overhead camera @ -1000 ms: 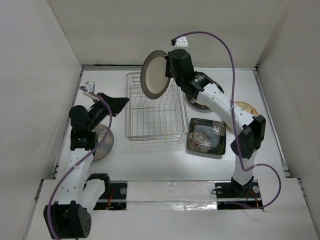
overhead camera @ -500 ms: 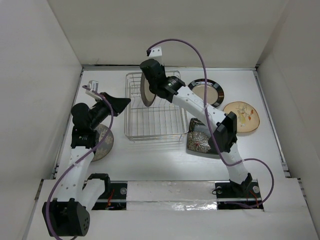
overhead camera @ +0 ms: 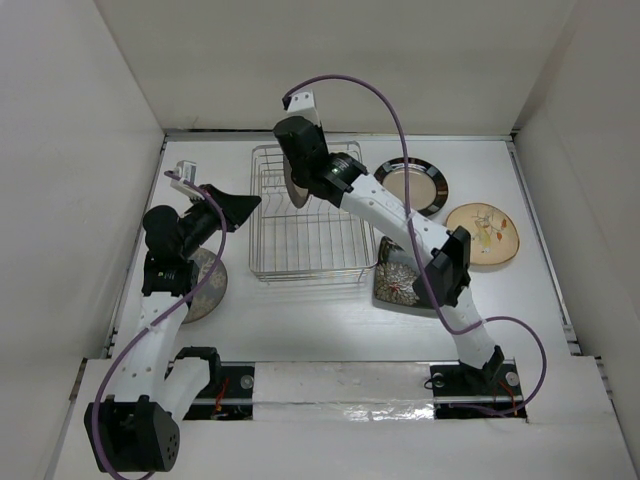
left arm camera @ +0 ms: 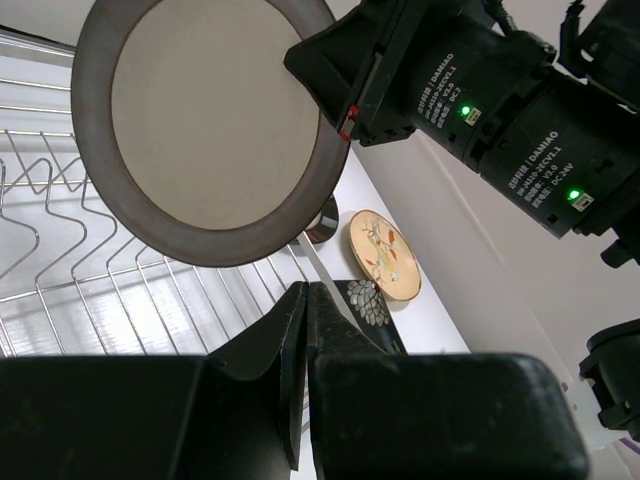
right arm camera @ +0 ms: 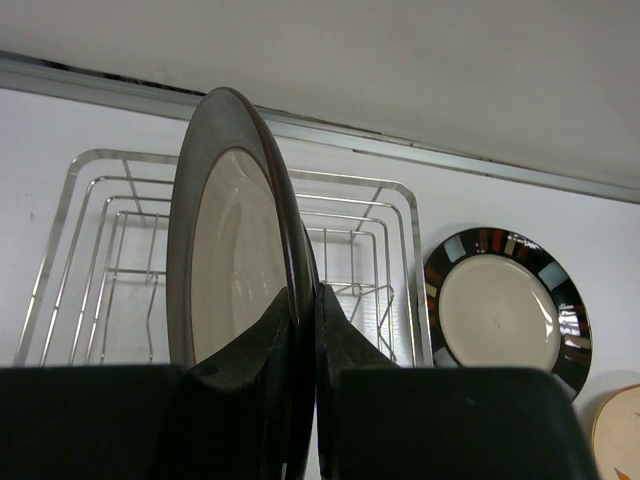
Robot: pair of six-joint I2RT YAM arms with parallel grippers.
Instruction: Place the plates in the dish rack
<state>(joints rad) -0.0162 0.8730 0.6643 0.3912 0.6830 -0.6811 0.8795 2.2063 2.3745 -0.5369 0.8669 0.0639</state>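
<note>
Top view: the right gripper [overhead camera: 298,176] was clamped on the rim of a brown-rimmed round plate [overhead camera: 292,192]. It held the plate on edge, approx. upright, w/ the thin silver wire dish rack [overhead camera: 315,272] directly under the hand. The left gripper [overhead camera: 250,203] hung just beside the rack's left wall, and a dull grey-beige plate [overhead camera: 208,290] lay flat under that arm.

Left wrist view: the left gripper's [left arm camera: 305,300] black fingers were pressed together w/ nothing between them. Ahead of it stood the plate [left arm camera: 205,125], w/ a matte cream centre and a dull brown rim, over the rack's [left arm camera: 60,250] zigzag prongs.

Right wrist view: the right gripper's [right arm camera: 305,310] two fingers pinched the plate's [right arm camera: 225,250] lower rim, one on each side. Beyond were the rack's [right arm camera: 360,200] rounded wire corners. Right of the hand a glossy dark-rimmed cream plate [right arm camera: 500,310] lay flat on the table.
</note>
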